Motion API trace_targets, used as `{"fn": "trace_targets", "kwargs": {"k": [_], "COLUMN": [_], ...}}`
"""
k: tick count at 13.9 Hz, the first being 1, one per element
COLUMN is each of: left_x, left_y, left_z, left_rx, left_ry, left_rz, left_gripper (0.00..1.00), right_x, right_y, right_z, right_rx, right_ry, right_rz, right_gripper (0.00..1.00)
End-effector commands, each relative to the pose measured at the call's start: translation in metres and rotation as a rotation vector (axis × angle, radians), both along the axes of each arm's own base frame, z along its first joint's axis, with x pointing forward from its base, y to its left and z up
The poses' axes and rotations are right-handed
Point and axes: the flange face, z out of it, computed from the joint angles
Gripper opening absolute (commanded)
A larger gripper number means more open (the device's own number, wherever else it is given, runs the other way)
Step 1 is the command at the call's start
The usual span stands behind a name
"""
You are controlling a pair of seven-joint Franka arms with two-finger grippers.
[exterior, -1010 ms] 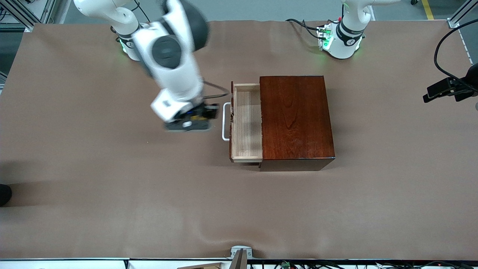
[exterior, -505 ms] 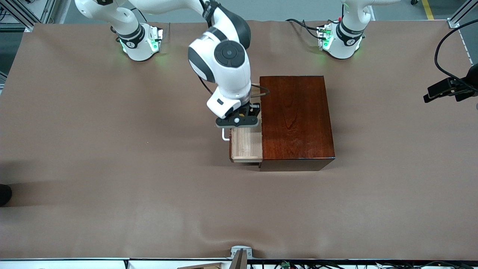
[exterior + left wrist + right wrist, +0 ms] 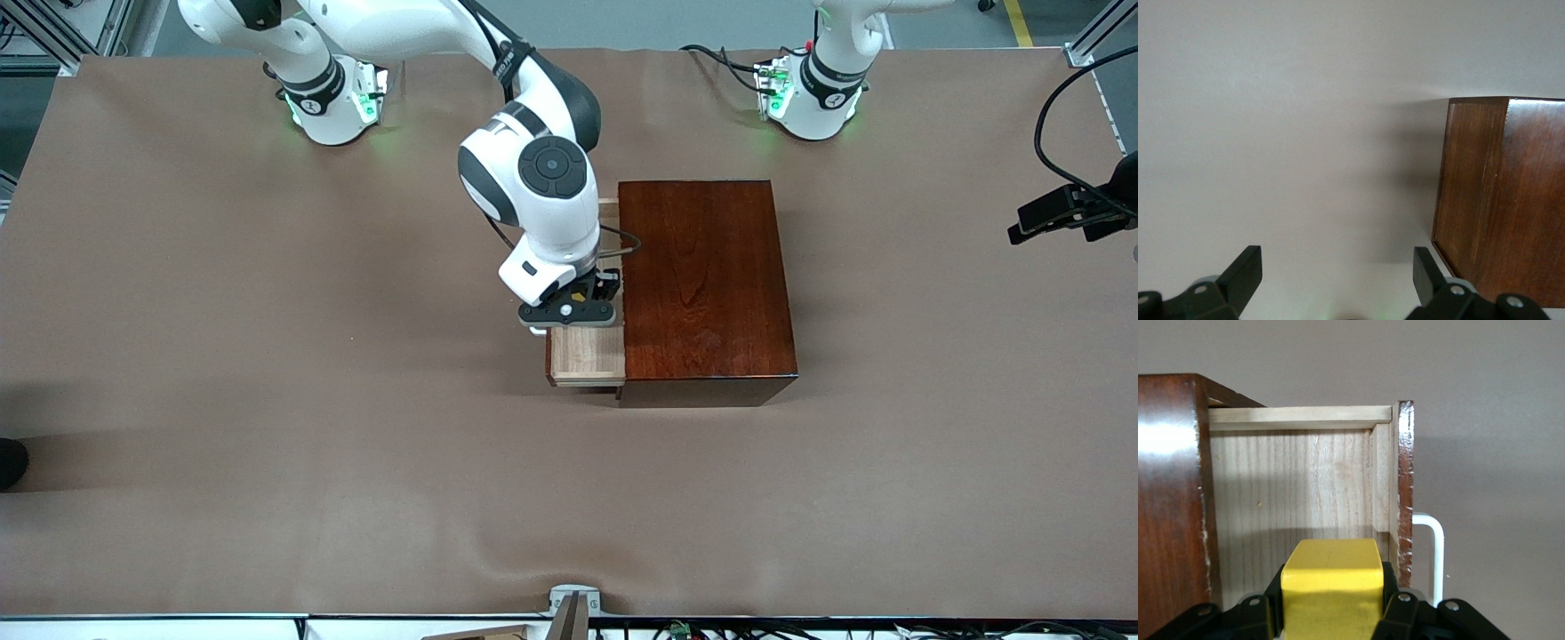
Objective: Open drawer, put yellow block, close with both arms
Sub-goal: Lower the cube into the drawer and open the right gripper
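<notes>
Since a second ago the right arm has swung in from the bare tabletop beside the handle, and its right gripper (image 3: pixel 569 313) now hangs over the open drawer (image 3: pixel 587 354), a little lower than half a second back. Its jaws pinch the yellow block (image 3: pixel 1331 585) from both sides; the block is in the air above the pale drawer floor, not resting on it. The white handle (image 3: pixel 1436 550) shows just outside the drawer front. The drawer stands pulled out of the dark wooden box (image 3: pixel 702 284), and what shows of its floor is bare. So opening is done; releasing the block and pushing the drawer shut remain. The left gripper (image 3: pixel 1338 283) waits with jaws spread, empty, above the tabletop (image 3: pixel 267 400) beside the box.
</notes>
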Motion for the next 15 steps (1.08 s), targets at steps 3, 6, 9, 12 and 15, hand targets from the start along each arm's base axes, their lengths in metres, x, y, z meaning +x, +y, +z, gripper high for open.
{"fn": "trace_targets", "kwargs": {"k": [3,6,9,12,15], "left_x": [0.001,0.002,0.003,0.003,0.003], "left_y": [0.001,0.001,0.000,0.000,0.000], "left_z": [0.005,0.004,0.003,0.003,0.003], "left_rx": [0.002,0.003,0.002,0.002,0.002], "left_ry": [0.000,0.001,0.003,0.001,0.001], "left_rz": [-0.004,-0.004,-0.005,-0.005,-0.005], "left_gripper": [1.00,1.00,1.00,1.00,1.00], "right_x": [0.004,0.001,-0.001,0.002,-0.002], "right_y": [0.008,0.011,0.013,0.009,-0.005], "right_z": [-0.012,-0.022,-0.020,-0.007,0.029], "right_rx": [0.022,0.019,0.020,0.025,-0.002], "right_ry": [0.001,0.005,0.001,-0.005,0.035], "right_rz": [-0.035,-0.031,-0.027,-0.022,-0.032], "right_gripper": [0.06,0.44,1.00,1.00,1.00]}}
